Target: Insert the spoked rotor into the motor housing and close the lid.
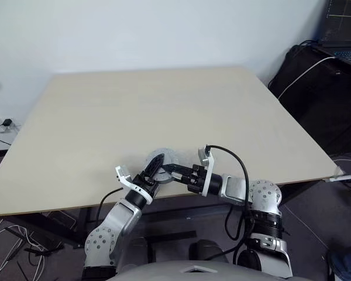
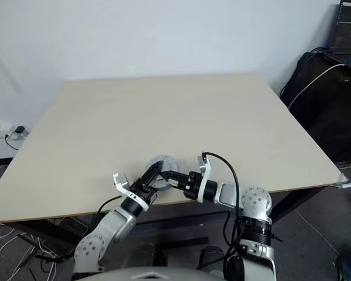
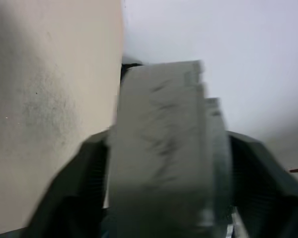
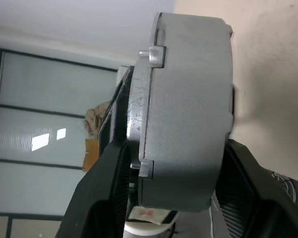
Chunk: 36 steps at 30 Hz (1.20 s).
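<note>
- Above the near edge of the beige table (image 1: 164, 111), about six o'clock over the tabletop, is held a round silver-grey motor assembly (image 1: 161, 159), both arms meeting right on it.
- Head views: its flat finned face, the lid (image 2: 162, 165), looks upward and toward the camera, so the disc's axis stands roughly upright off the table, with no long side to speak of.
- The left gripper (image 1: 154, 173) comes in from seven o'clock, black fingers reaching over the rim.
- Left wrist view, blurred: a grey slab-like body sits between two dark fingers (image 3: 79, 188), one on each side; whether they press or just flank it, I cannot tell.
- The right gripper (image 1: 171, 171) comes in from four o'clock, pointing across toward the left one.
- Right wrist view: the grey cylinder (image 4: 184, 109) seen edge-on, its two halves stacked with a seam and a small tab, fingers (image 4: 109, 188) clamped on opposite flat faces.
- A laptop (image 1: 344, 29) glows at two o'clock, well apart.
</note>
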{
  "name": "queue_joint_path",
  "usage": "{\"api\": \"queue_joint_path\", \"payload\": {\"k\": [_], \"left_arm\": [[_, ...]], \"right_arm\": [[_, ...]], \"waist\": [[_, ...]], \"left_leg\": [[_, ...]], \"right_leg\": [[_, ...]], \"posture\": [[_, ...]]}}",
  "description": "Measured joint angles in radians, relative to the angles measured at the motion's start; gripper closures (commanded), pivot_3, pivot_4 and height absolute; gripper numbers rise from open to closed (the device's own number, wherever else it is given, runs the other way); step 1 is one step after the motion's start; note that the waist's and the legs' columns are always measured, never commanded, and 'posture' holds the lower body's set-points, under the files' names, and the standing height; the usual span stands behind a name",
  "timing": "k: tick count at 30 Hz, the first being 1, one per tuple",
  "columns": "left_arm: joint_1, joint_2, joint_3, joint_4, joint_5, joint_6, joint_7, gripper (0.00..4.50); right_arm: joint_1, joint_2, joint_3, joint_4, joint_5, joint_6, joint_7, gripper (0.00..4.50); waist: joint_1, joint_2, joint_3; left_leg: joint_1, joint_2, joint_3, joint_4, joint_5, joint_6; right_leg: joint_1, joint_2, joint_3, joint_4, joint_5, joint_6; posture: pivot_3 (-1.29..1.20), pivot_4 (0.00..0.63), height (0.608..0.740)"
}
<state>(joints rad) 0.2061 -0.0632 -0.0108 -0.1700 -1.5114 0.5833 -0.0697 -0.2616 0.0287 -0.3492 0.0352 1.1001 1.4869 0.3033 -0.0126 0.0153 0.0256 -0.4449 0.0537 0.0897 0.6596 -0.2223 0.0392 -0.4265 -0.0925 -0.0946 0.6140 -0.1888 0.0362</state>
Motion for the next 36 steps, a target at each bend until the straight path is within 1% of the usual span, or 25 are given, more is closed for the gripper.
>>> {"api": "queue_joint_path", "payload": {"k": [2,7,9,11,14,15,18,20,22,26,30,33,36], "left_arm": [[0.0,0.0,-0.002,-0.006,-0.002,-0.005,-0.014,2.28],[0.002,0.0,-0.007,-0.006,-0.001,-0.014,-0.018,2.28],[0.002,0.0,-0.011,-0.006,0.0,-0.02,-0.018,2.28],[0.005,0.0,-0.019,-0.005,0.013,-0.021,0.004,2.37],[0.008,0.0,-0.022,-0.001,0.022,-0.026,0.022,2.37],[0.008,0.0,-0.022,0.0,0.025,-0.028,0.026,2.37],[0.009,0.001,-0.021,0.001,0.049,-0.037,0.031,2.37],[0.01,0.001,-0.017,0.002,0.066,-0.053,0.041,2.37],[0.01,0.001,-0.008,0.004,0.093,-0.07,0.049,2.37],[-0.017,0.002,0.025,0.026,0.137,-0.098,0.068,2.37],[-0.126,-0.001,0.083,0.091,0.172,-0.131,0.07,2.37],[-0.215,-0.003,0.122,0.147,0.193,-0.142,0.068,2.37],[-0.317,0.002,0.149,0.256,0.241,-0.157,0.068,2.37]], "right_arm": [[0.002,0.003,-0.007,0.0,0.013,-0.003,0.006,2.42],[0.016,-0.017,0.026,-0.005,0.01,-0.04,0.033,2.42],[0.024,-0.025,0.037,-0.011,0.009,-0.054,0.045,1.68],[0.031,-0.052,0.073,-0.046,-0.017,-0.063,0.036,1.13],[0.035,-0.067,0.083,-0.064,-0.021,-0.084,0.037,0.09],[0.036,-0.073,0.085,-0.071,-0.021,-0.091,0.037,0.0],[0.046,-0.098,0.089,-0.086,-0.031,-0.121,0.038,0.0],[0.061,-0.127,0.106,-0.106,-0.065,-0.165,0.041,0.0],[0.091,-0.169,0.151,-0.139,-0.138,-0.242,0.049,0.0],[0.16,-0.267,0.326,-0.198,-0.358,-0.483,0.114,0.0],[0.218,-0.324,0.482,-0.198,-0.589,-0.782,0.182,0.0],[0.253,-0.313,0.525,-0.176,-0.697,-0.954,0.193,0.0],[0.276,-0.292,0.532,-0.159,-0.753,-1.054,0.186,0.0]], "waist": [[0.0,0.001,0.0],[0.0,0.0,0.0],[0.0,0.0,-0.001],[0.0,0.001,-0.001],[0.0,0.0,-0.001],[0.0,0.0,-0.001],[0.002,0.0,-0.001],[0.001,0.0,-0.001],[0.001,0.0,-0.001],[0.001,0.0,-0.001],[0.003,-0.001,-0.001],[0.003,-0.003,-0.001],[0.004,-0.005,-0.002]], "left_leg": [[0.0,0.0,0.0,0.0,0.0,0.0],[0.0,0.0,0.0,0.001,0.0,0.0],[0.0,0.0,0.0,0.001,0.0,0.0],[0.0,0.0,0.0,0.001,0.0,0.0],[0.0,0.0,0.0,0.001,0.0,0.0],[0.0,0.0,0.0,0.001,0.0,0.0],[0.0,0.0,0.0,0.001,0.0,0.0],[0.0,0.0,0.0,0.001,0.0,0.0],[0.0,0.0,0.0,0.001,0.0,0.0],[0.0,0.0,0.0,0.002,0.0,0.0],[0.0,-0.001,-0.001,0.004,0.0,0.0],[0.0,-0.002,-0.001,0.004,0.0,0.001],[0.001,-0.002,-0.002,0.005,0.001,0.001]], "right_leg": [[0.0,0.0,0.0,0.0,0.0,0.0],[0.0,0.0,0.0,0.0,0.0,0.0],[0.001,0.0,0.0,0.0,0.0,0.0],[0.0,0.0,0.0,0.0,0.0,0.0],[0.0,0.0,0.0,0.0,0.0,0.0],[0.0,0.0,0.0,0.0,0.0,0.0],[0.001,0.0,0.0,0.0,0.0,0.0],[0.001,0.0,0.0,0.0,0.0,0.0],[0.001,0.0,0.0,0.0,0.0,0.0],[0.0,0.0,0.0,0.0,0.0,0.0],[0.002,0.0,0.0,0.0,0.001,0.001],[0.003,0.0,0.0,0.0,0.001,0.002],[0.004,0.001,0.0,0.0,0.002,0.002]], "posture": [[0.0,0.0,0.74],[0.0,0.0,0.74],[0.0,0.0,0.74],[0.0,0.0,0.74],[0.0,0.0,0.74],[0.0,0.0,0.74],[0.0,0.0,0.74],[0.0,0.0,0.74],[0.0,0.0,0.74],[0.0,0.0,0.74],[0.0,0.0,0.74],[0.0,0.0,0.74],[0.0,0.0,0.74]]}}
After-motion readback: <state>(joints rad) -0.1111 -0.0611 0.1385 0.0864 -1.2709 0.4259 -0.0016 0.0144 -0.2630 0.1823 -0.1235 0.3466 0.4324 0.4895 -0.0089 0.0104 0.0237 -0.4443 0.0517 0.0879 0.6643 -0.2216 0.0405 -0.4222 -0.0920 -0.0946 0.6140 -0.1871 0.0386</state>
